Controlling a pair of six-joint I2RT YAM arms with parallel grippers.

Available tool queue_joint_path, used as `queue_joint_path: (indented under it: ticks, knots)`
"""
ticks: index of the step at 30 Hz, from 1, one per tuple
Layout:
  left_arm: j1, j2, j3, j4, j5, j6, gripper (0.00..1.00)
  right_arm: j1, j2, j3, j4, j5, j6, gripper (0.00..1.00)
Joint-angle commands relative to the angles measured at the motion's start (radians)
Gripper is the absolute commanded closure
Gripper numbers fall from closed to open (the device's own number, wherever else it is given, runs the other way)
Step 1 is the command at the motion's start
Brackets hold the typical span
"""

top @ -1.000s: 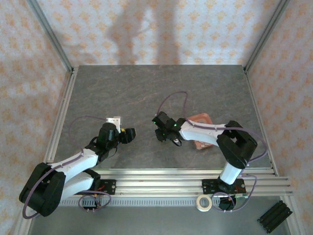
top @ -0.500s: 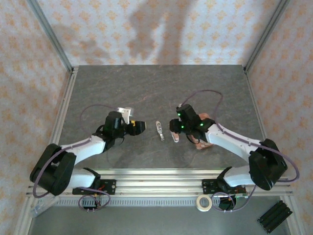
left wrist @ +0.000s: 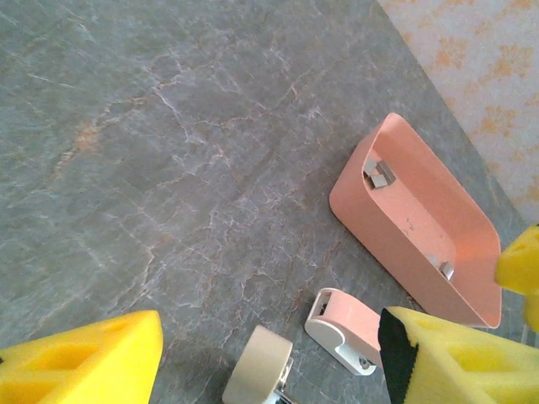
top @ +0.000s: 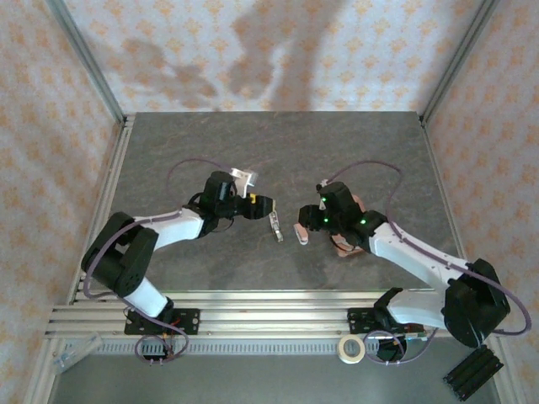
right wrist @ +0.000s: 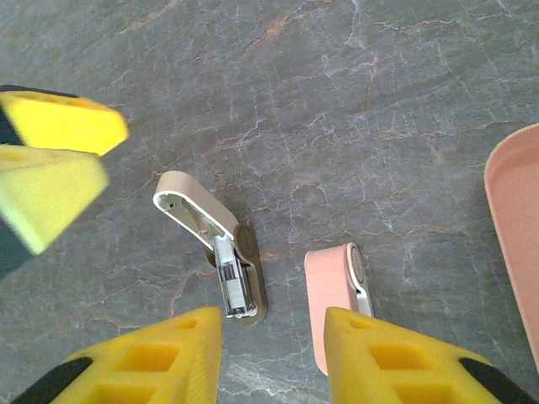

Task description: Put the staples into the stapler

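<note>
Both grippers, left [top: 264, 205] and right [right wrist: 271, 337], hang with jaws apart and empty, flanking the stapler [right wrist: 215, 244]. It lies open mid-table, a closed pink one [right wrist: 333, 290] just beside it. Staples [left wrist: 381, 172] sit in the tray [left wrist: 370, 227] to the right. They are probably light, slick and brittle, so pinch one strip by its long sides. The table [top: 168, 151] is hard, grey and stone-patterned, with papered walls [top: 50, 84] around it.
</note>
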Motion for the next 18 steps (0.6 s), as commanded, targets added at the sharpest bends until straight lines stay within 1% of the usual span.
queue_joint_path:
  ticks: [1,8,14,18]
  knots:
    - [-0.027,0.058,0.068,-0.03,0.067,0.047,0.3,-0.007,-0.041,-0.018,-0.003,0.004,0.017,0.63]
    - [-0.061,0.111,0.109,-0.055,0.148,0.076,0.33,-0.007,-0.054,-0.015,-0.028,0.019,0.012,0.63]
    - [-0.083,0.089,0.09,-0.068,0.204,0.11,0.36,-0.007,-0.053,-0.013,-0.037,0.023,0.009,0.65]
    - [-0.107,0.077,0.085,-0.112,0.233,0.15,0.36,-0.007,-0.053,-0.013,-0.044,0.027,0.01,0.66]
